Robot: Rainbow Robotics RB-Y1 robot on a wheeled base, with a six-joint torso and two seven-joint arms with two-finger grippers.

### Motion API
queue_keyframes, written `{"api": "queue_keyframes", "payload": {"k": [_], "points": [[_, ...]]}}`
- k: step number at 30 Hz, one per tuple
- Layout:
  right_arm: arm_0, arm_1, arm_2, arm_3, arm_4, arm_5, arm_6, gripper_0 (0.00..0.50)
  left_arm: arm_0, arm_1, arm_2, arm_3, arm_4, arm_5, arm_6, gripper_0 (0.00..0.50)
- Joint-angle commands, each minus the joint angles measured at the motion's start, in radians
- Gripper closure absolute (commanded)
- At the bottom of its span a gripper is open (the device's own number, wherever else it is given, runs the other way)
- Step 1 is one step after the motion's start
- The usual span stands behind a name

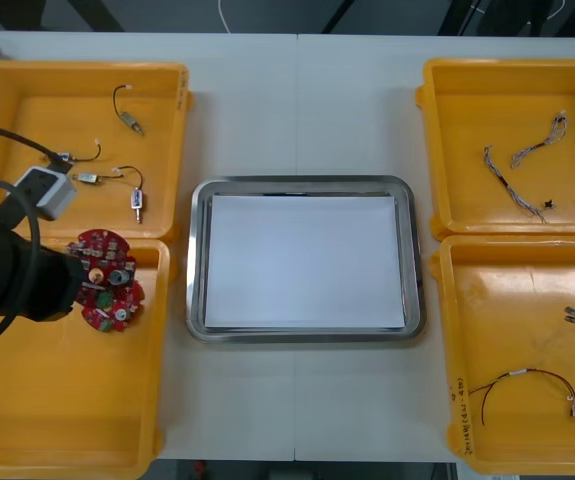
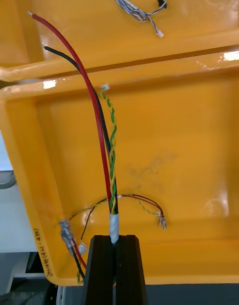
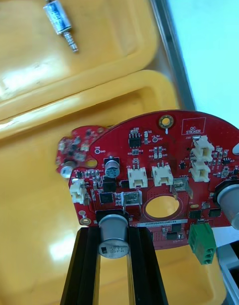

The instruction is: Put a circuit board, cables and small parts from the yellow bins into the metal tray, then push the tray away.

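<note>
Currently: left gripper (image 3: 115, 233) pinches a round red circuit board (image 3: 149, 146) at its edge, over the near-left yellow bin (image 1: 57, 400). A second board (image 3: 77, 143) lies partly behind it. Right gripper (image 2: 115, 238) is clamped on a red and yellow cable (image 2: 106, 151) above the near-right yellow bin (image 2: 189, 151). Metal tray (image 1: 199, 260), white inside, sits between the bins.

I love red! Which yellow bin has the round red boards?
The near left bin, where the left gripper grips a board. The far left bin holds small metal parts; the right two hold cables, one in the right gripper.
</note>
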Motion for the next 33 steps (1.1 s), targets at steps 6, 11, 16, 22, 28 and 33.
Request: {"api": "queue_keyframes", "payload": {"k": [6,11,16,22,28,33], "points": [[0.019,-0.105,-0.052,-0.065,-0.067,0.004,0.227,0.5,-0.194,0.018,-0.216,0.023,0.006,0.007,0.252,0.5],[0.011,-0.119,-0.046,-0.082,-0.077,0.004,0.309,0.5,-0.272,-0.016,-0.299,0.071,-0.002,0.007,0.317,0.5],[-0.016,-0.119,-0.04,-0.083,-0.101,0.004,0.399,0.5,-0.333,-0.05,-0.379,0.121,-0.031,0.007,0.347,0.5],[-0.052,-0.123,-0.011,-0.083,-0.107,0.004,0.49,0.5,-0.384,-0.082,-0.497,0.207,-0.094,0.007,0.373,0.5],[-0.087,-0.123,0.057,-0.093,-0.05,0.004,0.536,0.5,-0.439,-0.135,-0.583,0.331,-0.134,0.007,0.395,0.5],[-0.108,-0.123,0.109,-0.14,-0.003,0.004,0.54,0.5,-0.48,-0.197,-0.634,0.431,-0.189,-0.003,0.418,0.5]]}}
